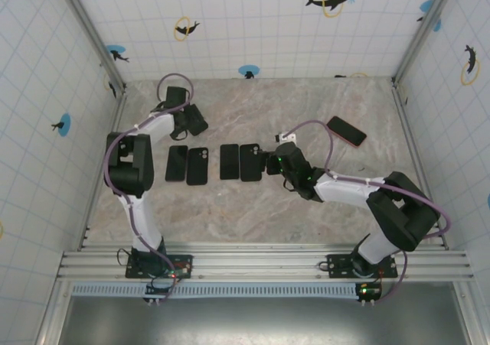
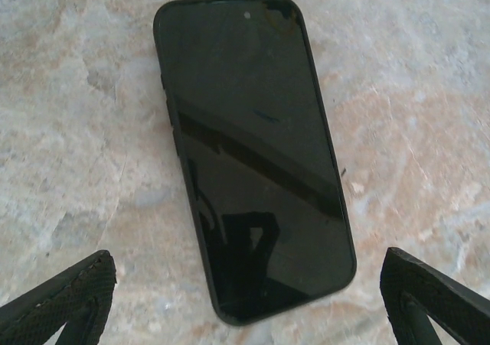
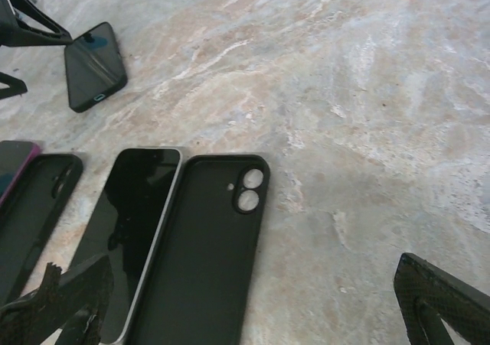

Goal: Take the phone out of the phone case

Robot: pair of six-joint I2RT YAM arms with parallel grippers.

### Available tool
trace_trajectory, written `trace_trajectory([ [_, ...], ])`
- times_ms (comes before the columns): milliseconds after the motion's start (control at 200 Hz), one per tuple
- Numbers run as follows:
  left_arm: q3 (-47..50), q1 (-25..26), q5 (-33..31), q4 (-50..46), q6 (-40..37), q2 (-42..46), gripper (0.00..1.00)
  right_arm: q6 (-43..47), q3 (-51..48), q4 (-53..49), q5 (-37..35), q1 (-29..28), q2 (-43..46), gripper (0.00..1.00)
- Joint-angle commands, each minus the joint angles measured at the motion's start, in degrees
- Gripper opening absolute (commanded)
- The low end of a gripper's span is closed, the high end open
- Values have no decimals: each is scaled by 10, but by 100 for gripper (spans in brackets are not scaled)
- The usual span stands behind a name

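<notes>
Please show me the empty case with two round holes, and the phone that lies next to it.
empty case [image 3: 203, 268], right wrist view, middle of its flat panel.
phone [image 3: 130, 222], right wrist view, middle of its dark screen.

Left pincer [image 2: 245, 284] stands spread wide, and a dark phone [image 2: 253, 154] lies flat between its fingers and on ahead of them. Bare table [image 2: 69, 131] runs down both flanks of it, so there's room to lower a finger on either side. Over at the right pincer [image 3: 253, 291], the left-hand side is crowded: an empty black case [image 3: 218, 245] lies hard against a light-edged phone [image 3: 134, 222], with a second case [image 3: 34, 203] beyond. Ahead and to its right it's open stone. Far ahead-left, the left pincer blocks that corner.
</notes>
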State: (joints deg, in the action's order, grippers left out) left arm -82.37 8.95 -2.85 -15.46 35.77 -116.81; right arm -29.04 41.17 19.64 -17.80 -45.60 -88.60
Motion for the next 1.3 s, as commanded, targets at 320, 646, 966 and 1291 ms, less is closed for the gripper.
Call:
trace_trajectory([
  [320,-123,1,-60,-52,-12,-104,92,15,-24,0,-16,17,15,98],
  [646,-183,2,-63,-75,-21,-156,92,14,-20,8,-3,27,11,99],
  [966,-248,3,-65,-109,-32,-220,91,8,-30,26,43,47,30,99],
  [1291,-304,24,-127,-194,-64,-252,89,3,-38,31,66,60,42,99],
])
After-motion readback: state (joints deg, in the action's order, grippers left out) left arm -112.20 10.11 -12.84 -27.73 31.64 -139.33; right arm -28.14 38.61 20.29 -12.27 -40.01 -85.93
